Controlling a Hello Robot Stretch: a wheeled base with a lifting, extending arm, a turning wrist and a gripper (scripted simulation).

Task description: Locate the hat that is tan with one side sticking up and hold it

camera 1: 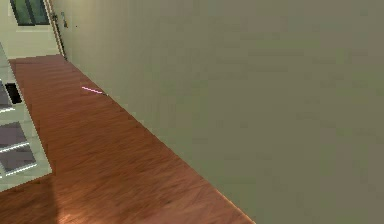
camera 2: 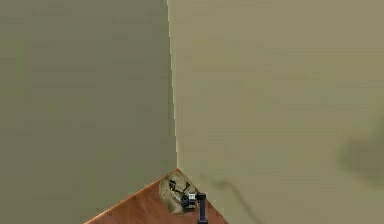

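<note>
In the arm side view, the dark arm (camera 2: 201, 210) rises from the bottom edge toward a corner where two olive-grey walls meet. My gripper (camera 2: 178, 190) sits low in that corner, just above a small wedge of wood floor (camera 2: 140, 212). Its far end is a small jumble of dark, white and tan patches, so I cannot tell whether it holds anything.
In the forward view a reddish wood floor (camera 1: 110, 160) runs along a long plain wall (camera 1: 250, 90) on the right. A white shelf unit (camera 1: 18, 140) stands at the left edge. A thin pink streak (camera 1: 92, 90) lies by the wall base. A pale door frame (camera 1: 58, 28) and a dark window (camera 1: 28, 10) are far back.
</note>
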